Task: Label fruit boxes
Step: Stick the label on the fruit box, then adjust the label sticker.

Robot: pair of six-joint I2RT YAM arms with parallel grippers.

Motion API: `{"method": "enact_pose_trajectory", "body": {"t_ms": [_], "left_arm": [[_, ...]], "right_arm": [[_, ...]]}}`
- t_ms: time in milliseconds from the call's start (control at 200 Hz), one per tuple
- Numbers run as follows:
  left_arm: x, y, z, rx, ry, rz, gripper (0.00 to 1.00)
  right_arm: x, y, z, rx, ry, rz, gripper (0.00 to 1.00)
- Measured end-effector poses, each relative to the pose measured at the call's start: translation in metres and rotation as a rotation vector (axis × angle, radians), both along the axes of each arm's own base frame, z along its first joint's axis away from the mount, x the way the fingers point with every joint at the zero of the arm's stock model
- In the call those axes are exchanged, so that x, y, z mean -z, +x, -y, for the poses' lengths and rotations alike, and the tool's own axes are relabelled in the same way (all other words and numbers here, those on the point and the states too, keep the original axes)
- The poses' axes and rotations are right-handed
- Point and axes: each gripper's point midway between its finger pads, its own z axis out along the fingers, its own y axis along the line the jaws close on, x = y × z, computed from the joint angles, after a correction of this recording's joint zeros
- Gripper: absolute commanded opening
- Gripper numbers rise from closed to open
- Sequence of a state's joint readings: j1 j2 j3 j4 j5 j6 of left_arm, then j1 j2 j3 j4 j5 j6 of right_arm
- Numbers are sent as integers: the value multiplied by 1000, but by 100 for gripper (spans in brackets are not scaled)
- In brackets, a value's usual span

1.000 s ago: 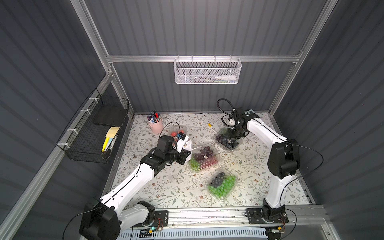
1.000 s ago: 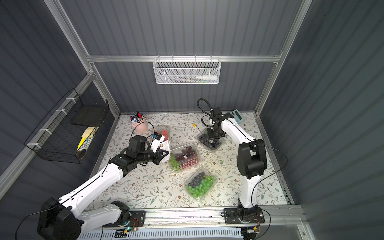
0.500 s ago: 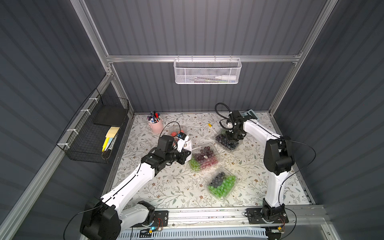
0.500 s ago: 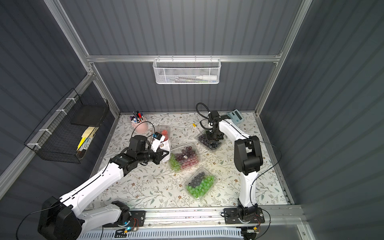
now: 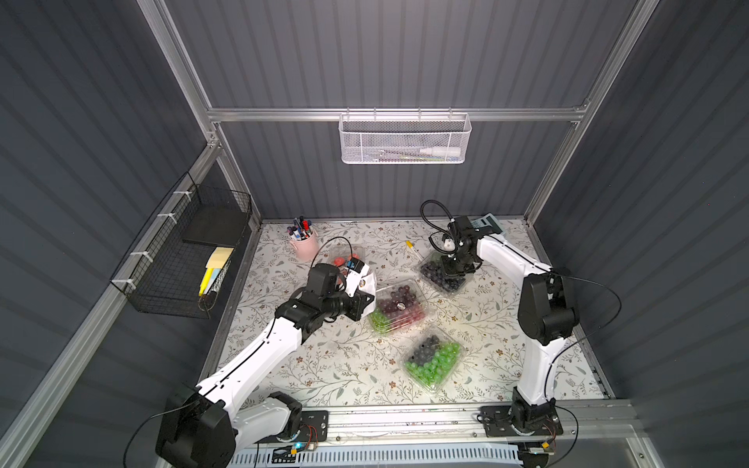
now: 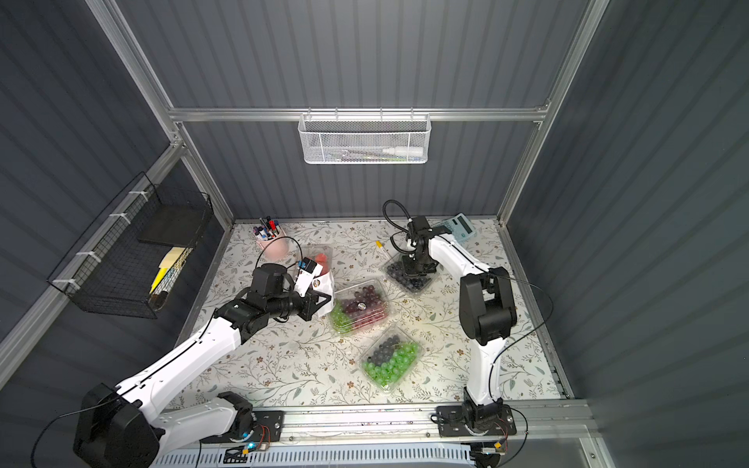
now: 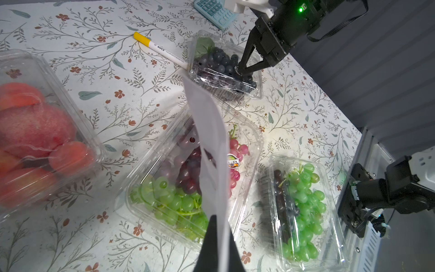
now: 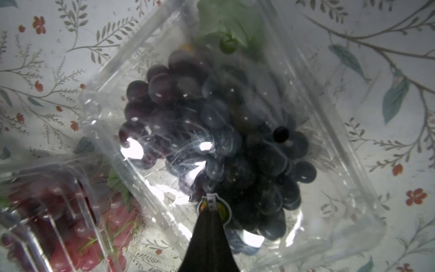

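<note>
On the floral tabletop, the clear plastic box of dark grapes is lying under the right gripper, whose jaws are meeting over a small round sticker; whether they pinch it, I cannot tell. The left gripper is clamping a white paper sheet, partly hiding the clear red-and-green grape box.

Floral-print tabletop, seven items on it. Reference is the red-and-green grape box, mid-table.
- peach box: near it, back-left
- pink pen cup: further back-left
- dark grape box: near it, back-right
- yellow-capped marker: behind it
- calculator: well apart, far back-right corner
- green-grape-and-dark-berry box: just beside it, front-right
</note>
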State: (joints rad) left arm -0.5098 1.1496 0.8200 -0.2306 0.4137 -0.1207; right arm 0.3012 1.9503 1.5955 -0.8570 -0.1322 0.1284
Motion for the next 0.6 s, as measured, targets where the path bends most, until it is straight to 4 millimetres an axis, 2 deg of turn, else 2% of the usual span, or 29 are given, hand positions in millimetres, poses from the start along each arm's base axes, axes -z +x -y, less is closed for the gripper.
{"method": "enact_pose_trajectory", "body": {"t_ms": [95,190,295,410,600], "left_arm": [[-11,-3,6,35,-47,19,0],[-25,-7,13,79,-99,48,0],[-39,-15,21,145,-162,78,0],[-50,-27,29,233,-222,95,0],[-66,-48,38,388,-292,143,1]], "right_arm": [[-22,-10,0,-12,31,57,21],[-58,-17,-1,-24,77,153,23],[-98,-29,-9,-70,167,267,31],[-127,-58,-26,-158,325,361,36],[-155,-114,-57,-379,605,468,46]]}}
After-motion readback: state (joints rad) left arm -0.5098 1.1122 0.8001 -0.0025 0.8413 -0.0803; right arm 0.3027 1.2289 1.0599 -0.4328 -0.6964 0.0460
